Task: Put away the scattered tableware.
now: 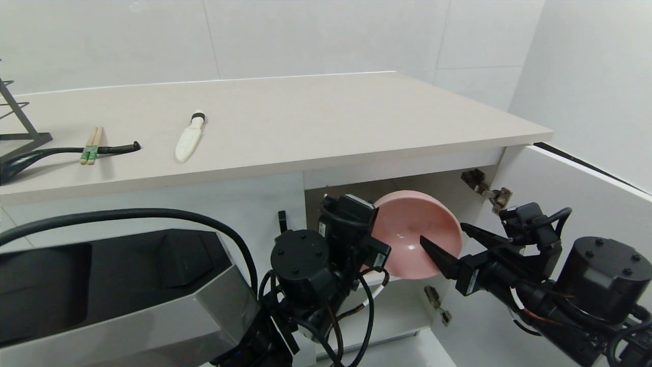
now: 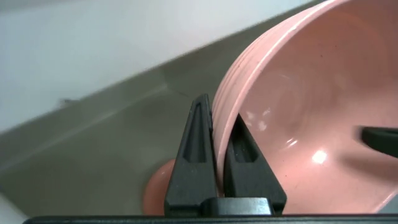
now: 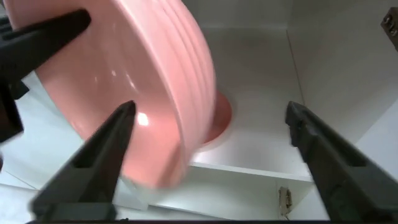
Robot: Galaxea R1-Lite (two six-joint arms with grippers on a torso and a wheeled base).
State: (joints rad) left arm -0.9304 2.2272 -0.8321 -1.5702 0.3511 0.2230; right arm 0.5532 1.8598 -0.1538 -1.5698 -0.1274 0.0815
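Note:
A pink bowl hangs tilted on its side in the mouth of the open lower cabinet. My left gripper is shut on its rim, one finger inside and one outside. Just right of the bowl, my right gripper stands open, one fingertip in front of the bowl's hollow, holding nothing. Behind the bowl, another pink dish lies on the cabinet shelf. On the counter above lie a pair of chopsticks, a white utensil and a black ladle.
The cabinet door is swung open on the right, close beside my right arm. A white shelf runs across the cabinet, with a closed panel to its left. A black wire rack stands at the counter's far left.

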